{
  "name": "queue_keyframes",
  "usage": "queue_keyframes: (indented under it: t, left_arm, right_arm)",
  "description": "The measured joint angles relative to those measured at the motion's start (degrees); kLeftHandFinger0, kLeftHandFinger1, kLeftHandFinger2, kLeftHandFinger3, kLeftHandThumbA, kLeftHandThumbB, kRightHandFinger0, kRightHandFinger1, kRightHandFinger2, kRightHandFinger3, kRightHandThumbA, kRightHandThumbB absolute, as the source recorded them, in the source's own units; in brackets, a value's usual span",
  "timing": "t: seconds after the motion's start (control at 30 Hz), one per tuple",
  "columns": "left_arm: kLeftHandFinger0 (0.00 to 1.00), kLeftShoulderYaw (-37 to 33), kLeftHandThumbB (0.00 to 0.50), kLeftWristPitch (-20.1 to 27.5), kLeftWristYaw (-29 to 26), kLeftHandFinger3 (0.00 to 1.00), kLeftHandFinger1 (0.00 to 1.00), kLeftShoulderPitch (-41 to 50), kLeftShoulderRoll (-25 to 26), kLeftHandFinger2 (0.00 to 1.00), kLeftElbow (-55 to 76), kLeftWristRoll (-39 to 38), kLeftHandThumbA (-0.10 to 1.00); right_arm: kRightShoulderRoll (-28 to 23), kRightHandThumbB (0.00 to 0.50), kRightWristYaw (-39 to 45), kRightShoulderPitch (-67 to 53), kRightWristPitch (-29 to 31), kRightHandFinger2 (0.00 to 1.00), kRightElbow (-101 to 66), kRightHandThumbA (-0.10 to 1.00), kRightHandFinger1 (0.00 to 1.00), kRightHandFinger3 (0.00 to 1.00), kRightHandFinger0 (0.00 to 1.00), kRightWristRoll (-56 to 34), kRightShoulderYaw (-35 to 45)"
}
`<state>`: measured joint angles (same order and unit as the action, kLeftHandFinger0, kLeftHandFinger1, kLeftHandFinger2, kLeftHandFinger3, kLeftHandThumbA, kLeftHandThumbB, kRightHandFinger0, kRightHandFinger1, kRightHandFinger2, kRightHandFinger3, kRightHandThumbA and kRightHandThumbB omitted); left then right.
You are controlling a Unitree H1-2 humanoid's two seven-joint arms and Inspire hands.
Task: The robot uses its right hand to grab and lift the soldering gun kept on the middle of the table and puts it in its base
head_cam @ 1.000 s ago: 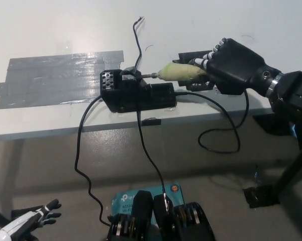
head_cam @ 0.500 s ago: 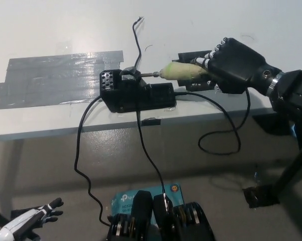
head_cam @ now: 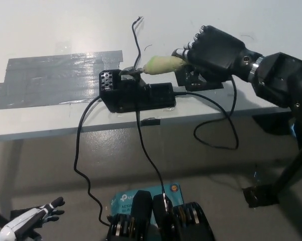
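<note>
Above the table (head_cam: 50,30), the black right hand (head_cam: 213,50) has its fingers (head_cam: 188,48) clenched on the soldering gun (head_cam: 161,65) — light, stiff, best gripped by its padded handle — its tip at the black base (head_cam: 135,94). White left hand (head_cam: 27,220) rests low, off the table.

- Back end of soldering gun (head_cam: 162,65) hidden inside right robot hand (head_cam: 213,47).
- Gun tip too small to see where it meets base (head_cam: 135,94).
- Left robot hand (head_cam: 27,221) cut off at bottom edge.
</note>
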<state>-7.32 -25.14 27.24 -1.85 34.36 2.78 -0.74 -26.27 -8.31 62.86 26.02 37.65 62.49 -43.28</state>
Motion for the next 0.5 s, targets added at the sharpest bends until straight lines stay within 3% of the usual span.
queue_keyframes:
  t: [0.03, 0.07, 0.17, 0.23, 0.37, 0.4, 0.43, 0.47, 0.5]
  left_arm:
    - [1.0, -0.15, 0.265, -0.05, 0.0, 1.0, 1.0, -0.16, 0.0, 1.0, 0.13, 0.02, 1.0]
    - [1.0, -0.33, 0.271, -0.13, 0.0, 1.0, 1.0, -0.37, 0.0, 1.0, 0.3, 0.04, 1.0]
    - [1.0, -1.03, 0.285, -0.37, 0.0, 1.0, 1.0, -0.96, 0.0, 1.0, 0.92, 0.14, 1.0]
    - [1.0, -1.48, 0.272, -0.55, 0.0, 1.0, 1.0, -1.42, 0.0, 1.0, 1.01, 0.28, 1.0]
    - [1.0, -2.28, 0.278, -0.78, 0.0, 1.0, 1.0, -2.09, -0.01, 1.0, 1.02, 0.66, 1.0]
    - [1.0, -2.42, 0.291, -0.81, 0.0, 1.0, 1.0, -2.24, -0.01, 1.0, 1.03, 0.78, 1.0]
    - [1.0, -2.57, 0.295, -0.83, 0.0, 1.0, 1.0, -2.38, -0.01, 1.0, 1.04, 0.89, 1.0]
    - [1.0, -2.81, 0.281, -0.85, 0.0, 1.0, 1.0, -2.53, -0.01, 1.0, 1.06, 1.07, 1.0]
    - [1.0, -3.05, 0.279, -0.87, 0.0, 1.0, 1.0, -2.66, -0.01, 1.0, 1.11, 1.29, 1.0]
  right_arm:
    - [-0.02, 0.325, -0.15, 0.15, 0.0, 0.09, 0.29, -0.1, 0.0, 0.4, 0.0, 0.05, -0.95]
    - [-0.04, 0.288, -0.5, 0.23, 0.0, 0.0, 0.44, -0.07, 0.0, 0.41, 0.0, 0.09, -1.82]
    - [-0.27, 0.298, -2.16, 0.99, 0.0, 0.0, 1.45, -0.04, 0.0, 0.44, 0.0, 0.12, -3.91]
    - [-0.64, 0.27, -3.14, 1.45, -0.01, 0.0, 1.77, 0.02, 0.0, 0.53, 0.0, 0.23, -5.16]
    - [-0.78, 0.287, -4.44, 2.28, -0.01, 0.0, 4.37, -0.01, 0.0, 0.47, 0.0, 0.6, -6.35]
    - [-0.81, 0.285, -5.09, 2.59, -0.01, 0.0, 5.31, 0.05, 0.0, 0.49, 0.0, 0.61, -6.91]
    - [-0.85, 0.254, -5.66, 2.71, 0.0, 0.0, 5.64, 0.06, 0.0, 0.48, 0.0, 0.65, -7.24]
    - [-0.91, 0.23, -6.22, 2.81, 0.0, 0.03, 5.93, 0.09, 0.0, 0.54, 0.0, 0.72, -7.59]
    - [-1.0, 0.23, -6.45, 2.89, 0.0, 0.04, 6.04, 0.09, 0.0, 0.55, 0.0, 0.74, -7.91]
